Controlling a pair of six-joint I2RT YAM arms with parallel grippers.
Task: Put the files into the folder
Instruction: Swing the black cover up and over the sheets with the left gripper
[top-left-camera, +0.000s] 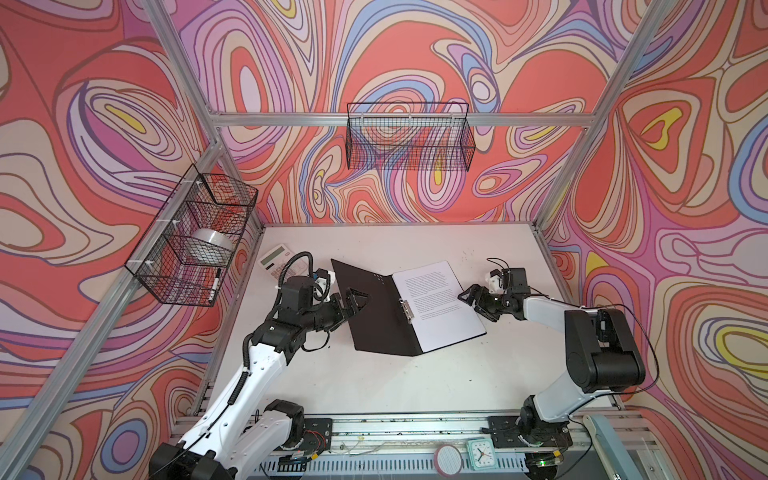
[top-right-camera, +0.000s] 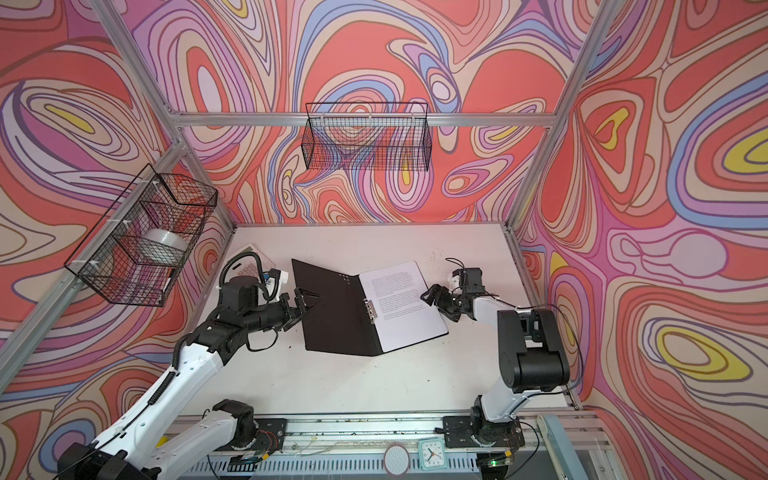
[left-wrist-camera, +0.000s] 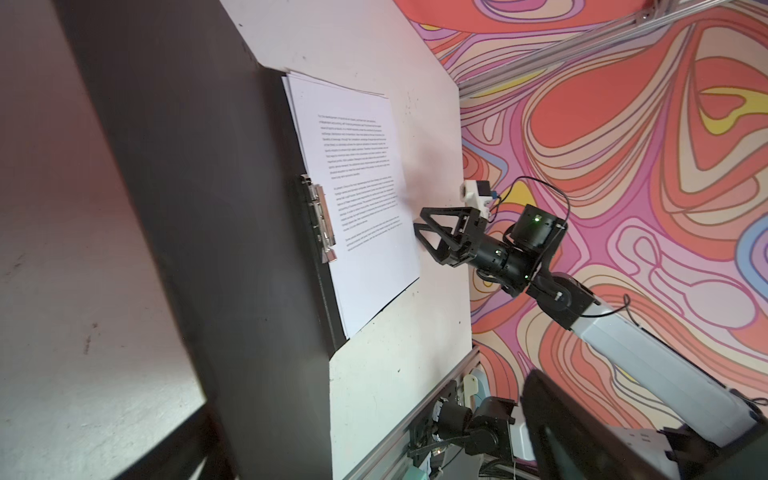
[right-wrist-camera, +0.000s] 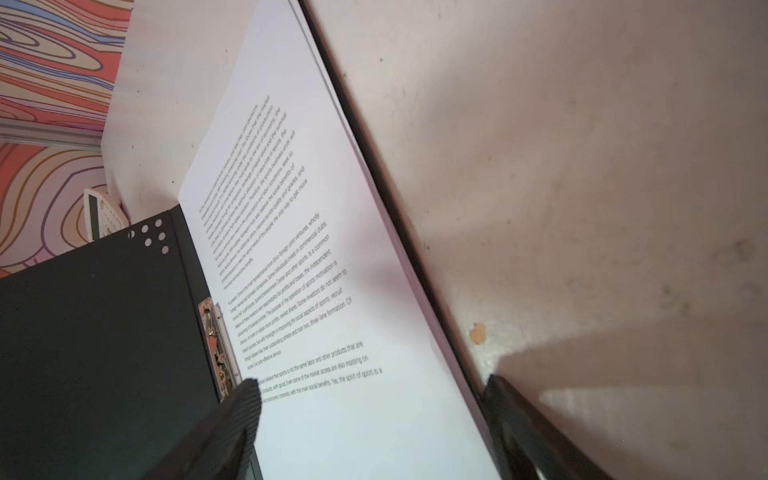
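From the near-left base, the left arm (top-left-camera: 257, 365) slants up and forward, then bends level toward the middle. The left pincer (top-left-camera: 358, 300) points rightward, fingers spread wide. From the near-right base, the right arm (top-left-camera: 598, 357) has its elbow raised high, with the forearm running leftward and slightly down. The right pincer (top-left-camera: 468, 302) is low, tips pointing left, with its fingers also wide apart. The two pincers face each other, well apart.

Your cell: swirl-patterned walls (top-left-camera: 415, 50), aluminium frame (top-left-camera: 291, 119), white tabletop (top-left-camera: 395, 382); mesh basket (top-left-camera: 166, 266) at nine o'clock, long basket (top-left-camera: 409, 145) at twelve.
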